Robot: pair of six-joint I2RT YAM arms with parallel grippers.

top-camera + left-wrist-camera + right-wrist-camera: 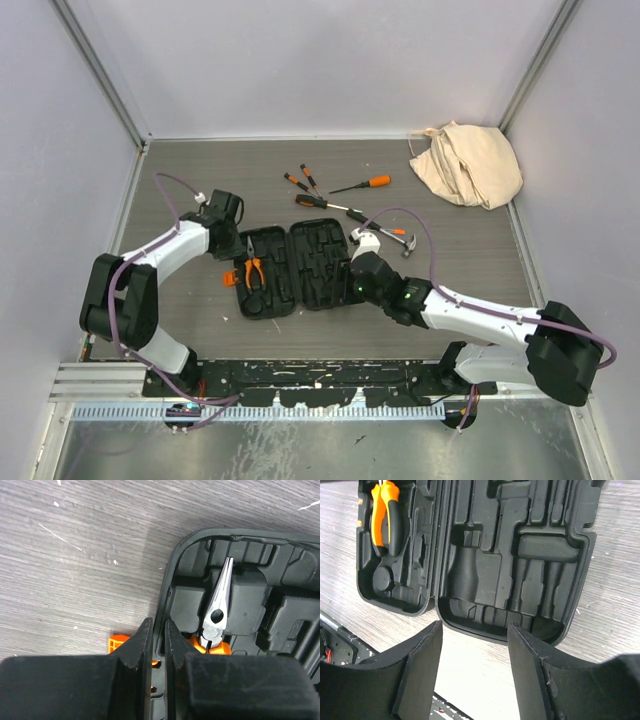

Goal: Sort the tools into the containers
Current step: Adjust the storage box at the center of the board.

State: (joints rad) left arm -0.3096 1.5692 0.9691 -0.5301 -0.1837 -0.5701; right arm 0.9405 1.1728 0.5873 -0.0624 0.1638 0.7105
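Note:
The black tool case [292,268] lies open and flat in the middle of the table, its moulded slots facing up. Orange-handled pliers [254,272] sit in a slot of the left half [220,607]. My left gripper [232,252] [159,625] is at the case's left wall, shut on the rim [165,587], beside the small orange latch [118,643]. My right gripper [357,268] [475,627] is open with nothing between its fingers, over bare table just off the edge of the empty right half [520,565]. Loose screwdrivers [362,184] [322,203] and a hammer [388,236] lie beyond the case.
A beige cloth bag [467,163] sits in the far right corner. Two small screwdrivers [303,180] lie behind the case. Grey walls enclose the table on three sides. A black rail [320,380] runs along the near edge between the arm bases.

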